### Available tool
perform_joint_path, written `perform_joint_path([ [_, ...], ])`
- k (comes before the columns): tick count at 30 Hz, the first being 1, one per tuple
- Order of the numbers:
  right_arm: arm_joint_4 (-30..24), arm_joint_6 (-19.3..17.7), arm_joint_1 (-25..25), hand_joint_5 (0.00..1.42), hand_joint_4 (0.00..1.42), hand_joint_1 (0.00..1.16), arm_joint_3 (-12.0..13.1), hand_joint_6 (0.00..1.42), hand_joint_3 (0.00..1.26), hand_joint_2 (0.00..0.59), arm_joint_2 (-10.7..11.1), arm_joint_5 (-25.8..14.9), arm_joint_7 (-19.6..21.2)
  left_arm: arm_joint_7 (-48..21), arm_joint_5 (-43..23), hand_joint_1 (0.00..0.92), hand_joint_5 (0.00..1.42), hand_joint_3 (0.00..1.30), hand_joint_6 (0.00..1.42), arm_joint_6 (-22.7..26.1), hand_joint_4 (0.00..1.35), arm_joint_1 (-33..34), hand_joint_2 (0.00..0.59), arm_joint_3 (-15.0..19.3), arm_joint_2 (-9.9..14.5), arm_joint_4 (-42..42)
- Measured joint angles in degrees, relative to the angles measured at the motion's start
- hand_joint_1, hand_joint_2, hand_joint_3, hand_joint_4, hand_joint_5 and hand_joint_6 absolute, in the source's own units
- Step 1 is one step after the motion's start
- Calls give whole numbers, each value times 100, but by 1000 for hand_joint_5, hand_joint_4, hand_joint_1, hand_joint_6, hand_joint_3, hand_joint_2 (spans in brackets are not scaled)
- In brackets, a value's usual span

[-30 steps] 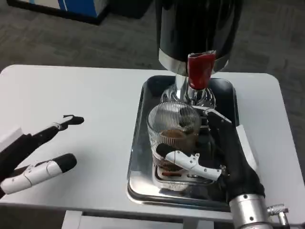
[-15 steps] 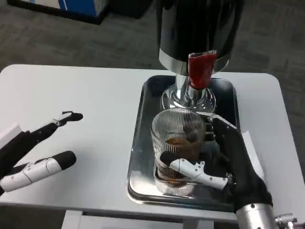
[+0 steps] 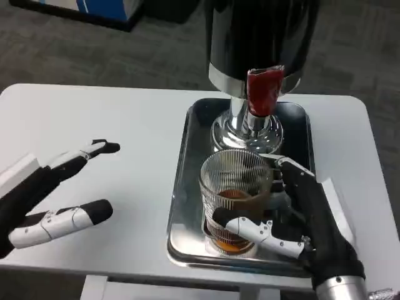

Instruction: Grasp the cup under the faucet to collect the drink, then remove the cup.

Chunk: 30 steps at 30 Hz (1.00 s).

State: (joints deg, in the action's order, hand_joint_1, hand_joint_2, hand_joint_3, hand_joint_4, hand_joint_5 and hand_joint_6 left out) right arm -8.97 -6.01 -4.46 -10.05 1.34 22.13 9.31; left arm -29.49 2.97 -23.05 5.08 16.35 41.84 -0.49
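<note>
Since the earlier frame we found the cup (image 3: 236,194) drawn back from beneath the faucet (image 3: 264,91) toward the near edge of the tray (image 3: 187,187), upright and part-filled with brown drink. The right hand (image 3: 294,215) held it, fingers wrapped round its lower wall from the cup's right. The left hand (image 3: 56,197) rested spread over the desk (image 3: 112,125), well apart, so removal fell to the right.
</note>
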Motion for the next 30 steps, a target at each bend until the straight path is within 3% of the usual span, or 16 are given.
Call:
perform_joint_path([
  [30, -720, 244, 372, 739, 592, 830, 16, 718, 586, 153, 0, -4, -206, 48, 6, 0, 40, 122, 0, 48, 14, -7, 55, -94, 0, -201],
])
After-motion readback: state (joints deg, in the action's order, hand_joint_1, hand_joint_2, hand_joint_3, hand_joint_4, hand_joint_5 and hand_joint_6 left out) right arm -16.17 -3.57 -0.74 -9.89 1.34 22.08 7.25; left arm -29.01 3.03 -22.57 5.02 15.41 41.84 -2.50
